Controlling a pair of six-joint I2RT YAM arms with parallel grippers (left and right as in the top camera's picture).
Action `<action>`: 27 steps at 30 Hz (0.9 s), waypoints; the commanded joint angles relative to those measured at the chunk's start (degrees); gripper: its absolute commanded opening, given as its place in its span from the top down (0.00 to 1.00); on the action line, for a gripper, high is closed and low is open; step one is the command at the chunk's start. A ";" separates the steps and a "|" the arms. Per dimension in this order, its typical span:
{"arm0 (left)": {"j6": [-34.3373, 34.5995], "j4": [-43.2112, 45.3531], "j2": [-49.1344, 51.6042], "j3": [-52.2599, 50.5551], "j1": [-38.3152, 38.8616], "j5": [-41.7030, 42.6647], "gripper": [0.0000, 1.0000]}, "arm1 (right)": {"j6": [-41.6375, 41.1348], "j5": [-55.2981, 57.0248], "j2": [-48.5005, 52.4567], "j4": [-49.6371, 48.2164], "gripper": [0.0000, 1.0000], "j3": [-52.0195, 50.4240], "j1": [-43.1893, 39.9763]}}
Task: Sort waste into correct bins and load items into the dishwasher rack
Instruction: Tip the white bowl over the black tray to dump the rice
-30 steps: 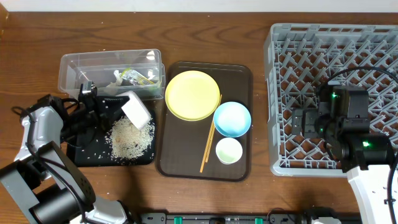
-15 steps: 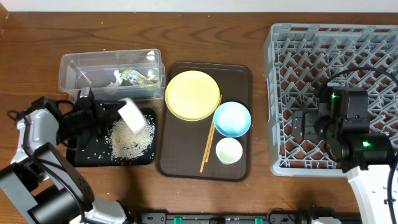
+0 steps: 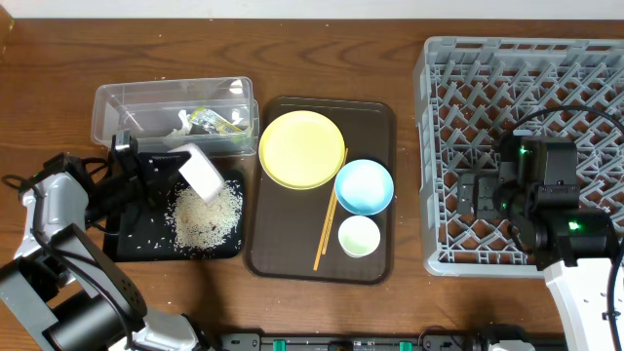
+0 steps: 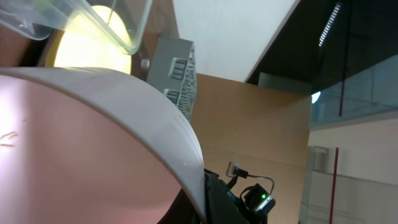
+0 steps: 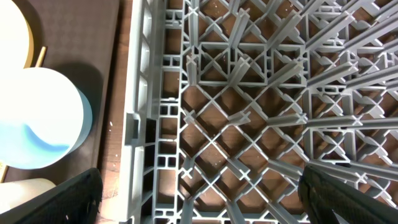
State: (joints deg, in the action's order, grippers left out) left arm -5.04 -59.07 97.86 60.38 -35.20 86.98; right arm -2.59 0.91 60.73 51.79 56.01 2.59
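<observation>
My left gripper (image 3: pixel 161 168) is shut on the rim of the white bowl (image 3: pixel 202 174), held tipped over the black tray (image 3: pixel 132 246). A heap of rice grains (image 3: pixel 207 213) lies on that tray. The bowl fills the lower left of the left wrist view (image 4: pixel 93 137). The clear tub (image 3: pixel 107 107) holds the green-and-orange wrapper (image 3: pixel 216 121) and the white tissue (image 3: pixel 182 121). The yellow plate (image 3: pixel 301 148), blue bowl (image 3: pixel 364 186), small cup (image 3: pixel 358 236) and chopsticks (image 3: pixel 325 229) lie on the brown tray. My right gripper (image 3: pixel 476 195) is open and empty over the grey rack (image 3: pixel 439 146).
The brown serving tray (image 3: pixel 380 117) sits between the bins and the rack. The right wrist view shows the rack's left wall (image 5: pixel 143 93) with the blue bowl (image 5: pixel 43 118) just beyond it. Loose grains are scattered across the black tray's left part.
My left gripper has drawn back to the left with the white bowl, which has shifted slightly left and up over the rice heap. The right arm has not moved.
</observation>
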 commanded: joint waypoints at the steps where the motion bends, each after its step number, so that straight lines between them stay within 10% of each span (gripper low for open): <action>1: -1.84 -0.04 0.31 -0.33 -0.26 2.82 0.94 | -0.35 0.15 -0.22 0.26 0.01 1.20 -0.33; 27: -3.26 1.03 -0.92 -0.20 -0.72 3.15 0.94 | -0.28 0.59 -0.24 0.11 0.01 1.20 -0.33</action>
State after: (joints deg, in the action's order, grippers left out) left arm -8.97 -57.91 97.86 60.38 -35.64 87.26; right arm -2.57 1.02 60.73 51.96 56.01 2.59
